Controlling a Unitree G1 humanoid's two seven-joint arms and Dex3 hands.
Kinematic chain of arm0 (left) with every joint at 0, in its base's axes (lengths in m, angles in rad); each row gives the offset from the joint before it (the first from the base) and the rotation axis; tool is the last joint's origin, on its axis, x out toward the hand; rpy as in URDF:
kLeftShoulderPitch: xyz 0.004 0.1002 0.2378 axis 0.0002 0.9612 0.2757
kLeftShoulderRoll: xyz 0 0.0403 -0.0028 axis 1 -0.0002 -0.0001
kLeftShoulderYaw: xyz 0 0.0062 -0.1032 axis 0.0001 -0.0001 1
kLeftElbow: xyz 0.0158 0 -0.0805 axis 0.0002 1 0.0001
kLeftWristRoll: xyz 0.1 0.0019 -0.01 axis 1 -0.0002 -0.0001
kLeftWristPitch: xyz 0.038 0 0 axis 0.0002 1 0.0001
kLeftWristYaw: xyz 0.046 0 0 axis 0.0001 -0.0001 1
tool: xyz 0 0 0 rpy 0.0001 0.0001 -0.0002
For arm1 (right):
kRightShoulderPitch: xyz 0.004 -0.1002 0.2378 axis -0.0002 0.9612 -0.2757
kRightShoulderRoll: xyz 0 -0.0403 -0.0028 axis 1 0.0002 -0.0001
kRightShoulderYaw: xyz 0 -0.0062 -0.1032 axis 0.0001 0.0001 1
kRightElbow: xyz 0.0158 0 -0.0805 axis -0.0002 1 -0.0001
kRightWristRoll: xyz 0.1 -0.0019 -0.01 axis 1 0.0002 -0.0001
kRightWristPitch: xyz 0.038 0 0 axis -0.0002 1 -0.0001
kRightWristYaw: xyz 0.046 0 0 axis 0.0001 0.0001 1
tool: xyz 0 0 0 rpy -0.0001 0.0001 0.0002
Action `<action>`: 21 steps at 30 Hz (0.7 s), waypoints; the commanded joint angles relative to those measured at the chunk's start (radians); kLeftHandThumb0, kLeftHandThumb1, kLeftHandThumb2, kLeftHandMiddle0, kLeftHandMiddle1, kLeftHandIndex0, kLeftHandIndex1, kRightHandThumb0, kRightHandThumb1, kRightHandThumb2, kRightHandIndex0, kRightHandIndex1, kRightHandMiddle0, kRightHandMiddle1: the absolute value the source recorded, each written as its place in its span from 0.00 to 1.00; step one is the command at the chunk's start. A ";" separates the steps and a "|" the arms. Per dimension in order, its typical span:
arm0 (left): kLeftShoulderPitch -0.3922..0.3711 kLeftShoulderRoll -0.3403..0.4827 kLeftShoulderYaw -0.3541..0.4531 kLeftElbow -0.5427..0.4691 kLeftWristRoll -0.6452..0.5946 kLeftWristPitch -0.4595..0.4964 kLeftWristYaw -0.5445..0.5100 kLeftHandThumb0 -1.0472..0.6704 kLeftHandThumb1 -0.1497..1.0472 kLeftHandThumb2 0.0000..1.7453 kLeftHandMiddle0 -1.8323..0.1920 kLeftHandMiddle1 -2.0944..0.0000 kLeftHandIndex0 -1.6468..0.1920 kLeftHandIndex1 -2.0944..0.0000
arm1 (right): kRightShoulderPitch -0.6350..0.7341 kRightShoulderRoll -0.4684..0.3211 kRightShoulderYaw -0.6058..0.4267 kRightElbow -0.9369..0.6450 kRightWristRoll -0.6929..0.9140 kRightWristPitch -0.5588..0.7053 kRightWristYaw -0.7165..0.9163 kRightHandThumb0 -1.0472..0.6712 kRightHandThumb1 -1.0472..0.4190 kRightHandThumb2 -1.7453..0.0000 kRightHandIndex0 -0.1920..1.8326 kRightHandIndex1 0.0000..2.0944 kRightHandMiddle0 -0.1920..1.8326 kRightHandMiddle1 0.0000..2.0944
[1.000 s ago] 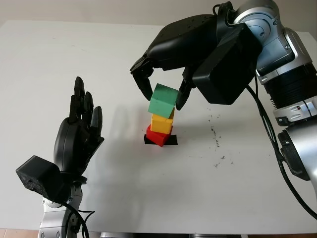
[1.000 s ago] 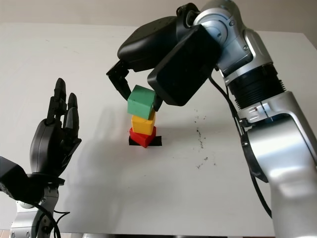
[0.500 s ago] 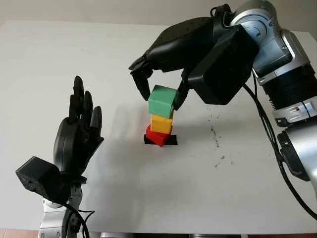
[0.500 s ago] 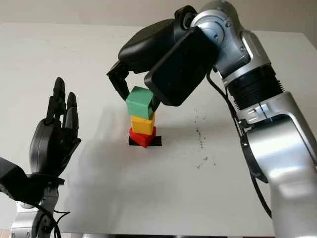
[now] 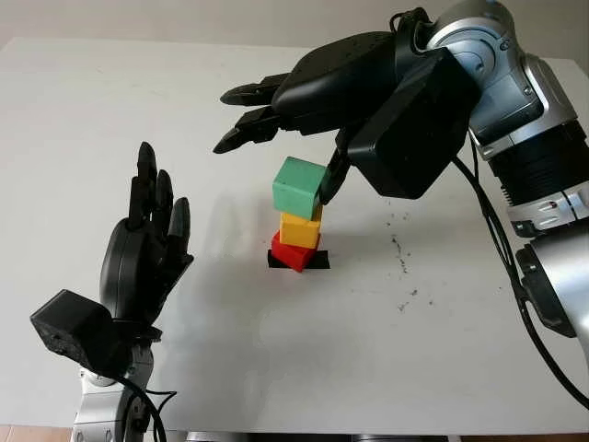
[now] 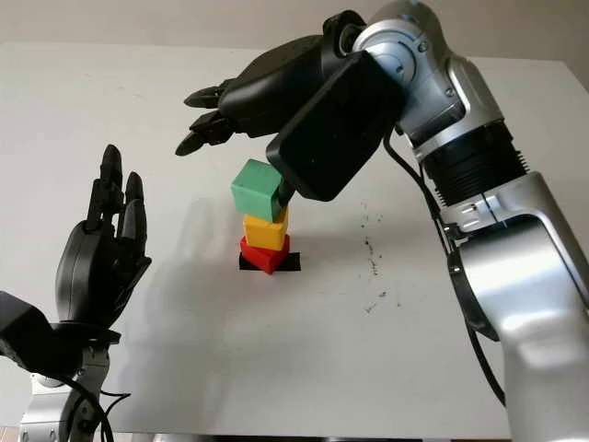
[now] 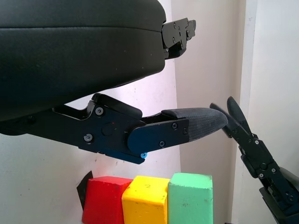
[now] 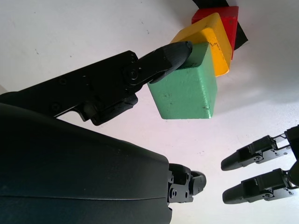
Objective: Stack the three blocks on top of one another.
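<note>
A red block (image 5: 291,255) sits on a black mark (image 5: 318,261) at the table's middle. A yellow block (image 5: 300,229) stands on it and a green block (image 5: 298,186) tops the stack, turned slightly askew. My right hand (image 5: 279,149) hovers open over the stack. Its fingers (image 5: 241,116) point out to the left, off the green block. Its thumb (image 8: 164,58) lies at the green block's (image 8: 185,89) right side; whether they touch I cannot tell. My left hand (image 5: 150,201) is open and upright, well to the left of the stack.
The white table (image 5: 368,350) has a scatter of dark specks (image 5: 401,250) to the right of the stack. My right forearm (image 5: 525,138) comes in over the table's right side, above those specks.
My right hand's fingers have swung up and away from the green block's left side, letting go of it. The green block stays on the yellow one. My left hand has not moved.
</note>
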 commanded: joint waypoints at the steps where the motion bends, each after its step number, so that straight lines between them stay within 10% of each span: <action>1: 0.009 0.003 0.003 -0.006 0.001 -0.008 -0.002 0.22 1.00 0.33 1.00 1.00 1.00 1.00 | 0.000 -0.024 -0.004 -0.023 -0.001 -0.011 0.005 0.25 0.10 0.97 0.00 0.00 0.01 0.03; 21: -0.006 0.026 0.026 -0.004 -0.030 0.006 -0.023 0.22 1.00 0.32 1.00 0.99 1.00 1.00 | 0.349 -0.138 -0.349 -0.324 0.207 0.249 -0.283 0.11 0.00 0.83 0.00 0.00 0.02 0.02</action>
